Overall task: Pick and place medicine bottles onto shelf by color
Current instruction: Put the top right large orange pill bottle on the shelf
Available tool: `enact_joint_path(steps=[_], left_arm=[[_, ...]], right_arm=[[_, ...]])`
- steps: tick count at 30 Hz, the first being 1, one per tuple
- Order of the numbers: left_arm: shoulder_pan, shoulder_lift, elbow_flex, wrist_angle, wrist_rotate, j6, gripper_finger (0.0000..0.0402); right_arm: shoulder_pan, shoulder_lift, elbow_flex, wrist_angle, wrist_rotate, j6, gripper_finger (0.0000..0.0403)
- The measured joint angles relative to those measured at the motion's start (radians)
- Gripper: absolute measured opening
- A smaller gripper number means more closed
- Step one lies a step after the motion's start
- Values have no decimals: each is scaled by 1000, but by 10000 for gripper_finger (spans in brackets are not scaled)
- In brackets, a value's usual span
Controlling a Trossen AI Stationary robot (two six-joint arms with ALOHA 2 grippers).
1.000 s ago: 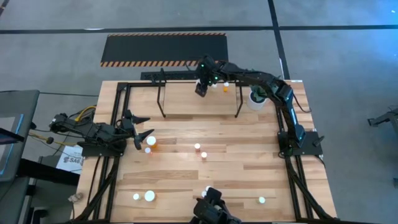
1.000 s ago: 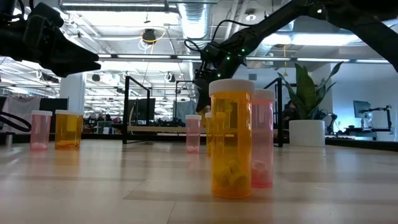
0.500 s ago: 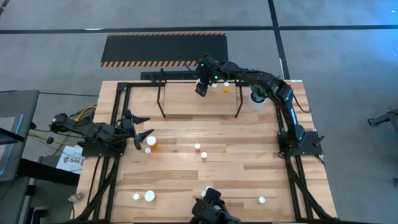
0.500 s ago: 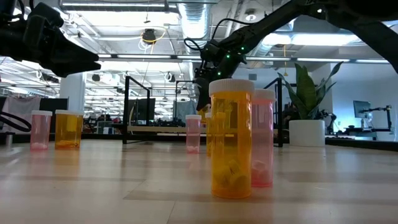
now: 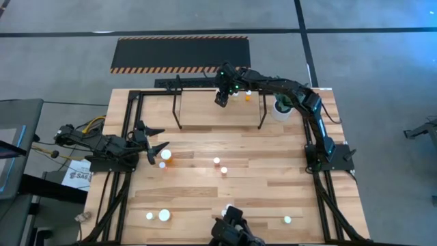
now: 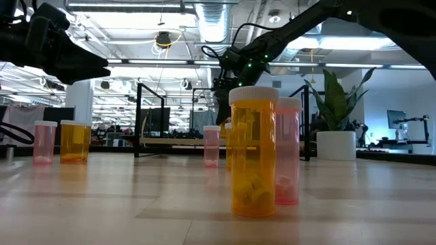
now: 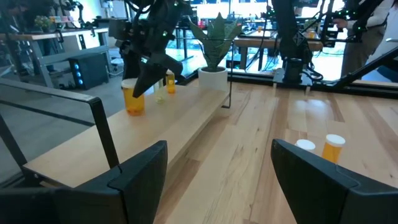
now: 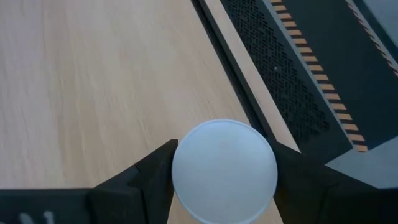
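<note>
- The right hand (image 5: 220, 100) is over the shelf (image 5: 205, 109) at the far edge of the surface (image 5: 273, 178), and its fingers hug a bottle with a white cap (image 8: 224, 171).
- Two small bottles (image 5: 247, 93) stand on the shelf just beside it.
- The left hand (image 5: 156, 140) waits wide open by the left edge, holding nothing, near an orange bottle (image 5: 166, 156).
- More bottles (image 5: 220, 166) stand in the middle of the surface and near its front edge.

A: the front bottle (image 6: 253, 153) is orange with a white cap, a pink bottle (image 6: 287, 153) just behind it

B: yep, and the mat (image 5: 181, 54) is black with orange hazard-striped edges, light wood bench (image 5: 259, 147)
</note>
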State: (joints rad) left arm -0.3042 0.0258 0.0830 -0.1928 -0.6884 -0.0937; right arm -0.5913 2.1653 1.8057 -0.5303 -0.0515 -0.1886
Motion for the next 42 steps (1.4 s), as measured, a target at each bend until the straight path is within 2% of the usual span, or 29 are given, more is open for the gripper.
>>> enact_joint_path(steps=[42], left_arm=[[0, 0, 0, 0, 0, 0, 273]], right_arm=[[1, 0, 0, -2, -1, -49, 250]])
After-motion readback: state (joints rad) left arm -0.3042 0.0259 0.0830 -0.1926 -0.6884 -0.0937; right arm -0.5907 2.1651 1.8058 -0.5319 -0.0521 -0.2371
